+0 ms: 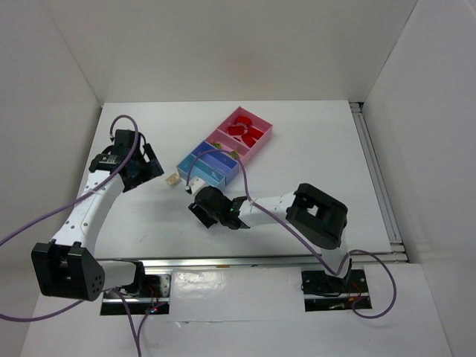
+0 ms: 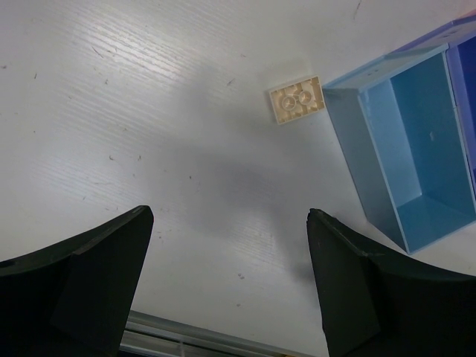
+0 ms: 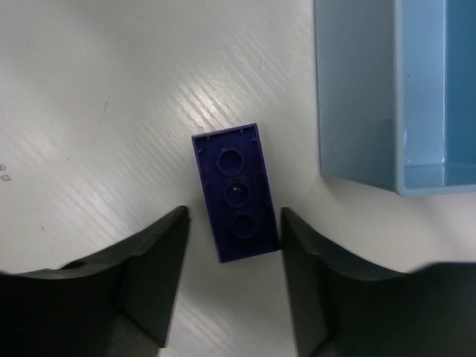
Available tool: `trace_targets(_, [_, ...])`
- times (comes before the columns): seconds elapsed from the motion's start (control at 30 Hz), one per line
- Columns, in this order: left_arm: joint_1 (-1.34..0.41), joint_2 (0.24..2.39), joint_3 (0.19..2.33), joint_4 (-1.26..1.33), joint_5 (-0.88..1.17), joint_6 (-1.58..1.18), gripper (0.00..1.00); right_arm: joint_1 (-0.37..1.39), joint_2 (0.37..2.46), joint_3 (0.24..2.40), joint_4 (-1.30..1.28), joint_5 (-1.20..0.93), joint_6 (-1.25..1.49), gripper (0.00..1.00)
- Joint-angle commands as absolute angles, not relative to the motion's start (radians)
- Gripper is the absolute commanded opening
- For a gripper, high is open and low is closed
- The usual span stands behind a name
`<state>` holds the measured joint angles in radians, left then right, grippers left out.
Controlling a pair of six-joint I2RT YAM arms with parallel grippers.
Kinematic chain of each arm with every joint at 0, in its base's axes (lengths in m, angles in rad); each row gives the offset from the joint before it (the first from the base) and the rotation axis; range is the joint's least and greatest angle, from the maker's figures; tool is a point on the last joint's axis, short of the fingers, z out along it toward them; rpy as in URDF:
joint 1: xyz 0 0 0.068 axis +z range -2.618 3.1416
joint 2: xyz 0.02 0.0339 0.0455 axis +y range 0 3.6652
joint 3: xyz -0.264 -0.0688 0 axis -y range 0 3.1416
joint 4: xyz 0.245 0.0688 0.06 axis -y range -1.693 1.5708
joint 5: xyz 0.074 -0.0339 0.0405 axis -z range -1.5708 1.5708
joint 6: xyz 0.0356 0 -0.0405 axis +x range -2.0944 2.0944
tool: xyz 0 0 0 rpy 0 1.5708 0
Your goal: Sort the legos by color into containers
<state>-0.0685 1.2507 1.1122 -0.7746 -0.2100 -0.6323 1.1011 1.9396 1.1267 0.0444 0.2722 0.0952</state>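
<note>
White desk (image 1: 320, 149) fills the overhead view, with a slanting row of joined trays (image 1: 265, 140) just above centre: pink at the upper right end, blue at the lower left. Red bricks (image 1: 242, 131) lie in the farthest pink tray. A tan brick (image 1: 171, 179) sits on the desk just left of the row's blue end. The left tool (image 1: 151, 169) hangs near that brick on its left, and the right tool (image 1: 199, 204) is low over the desk just below the blue end.

From the left wrist, the left tool (image 2: 230, 216) gapes wide across the bottom of the frame with only bare desk (image 2: 149, 111) between its fingers. The tan brick (image 2: 297, 99) lies at upper centre, just beside the corner of a light blue tray (image 2: 349, 149) on the right.

From the right wrist, the right tool (image 3: 234, 212) is parted around the lower end of a dark purple brick (image 3: 238, 192) that lies flat on the desk (image 3: 89, 111). A gap shows on the left side; the right finger (image 3: 297, 245) is at the brick's corner. The blue tray (image 3: 357, 97) fills the upper right.
</note>
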Motion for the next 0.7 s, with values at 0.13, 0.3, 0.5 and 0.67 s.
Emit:
trace_targets(0.13, [-0.066,1.215,1.118,-0.773,-0.224,-0.612,0.95,1.091,1.941,1.147,0.057,0.215,0.071,0.41])
trace_targets(0.3, [-0.066,1.215,1.138,-0.796,-0.233,-0.612,0.95,1.135,1.821,1.147,-0.028,0.208,0.106,0.33])
trace_targets(0.5, [-0.066,1.204,1.138,-0.784,-0.19,-0.612,0.95,1.129,1.658,1.187,-0.147,0.367,0.141,0.33])
trace_targets(0.67, [-0.066,1.229,1.095,-0.733,-0.114,-0.638,0.97,1.071,1.695,1.279,-0.17,0.465,0.117,0.34])
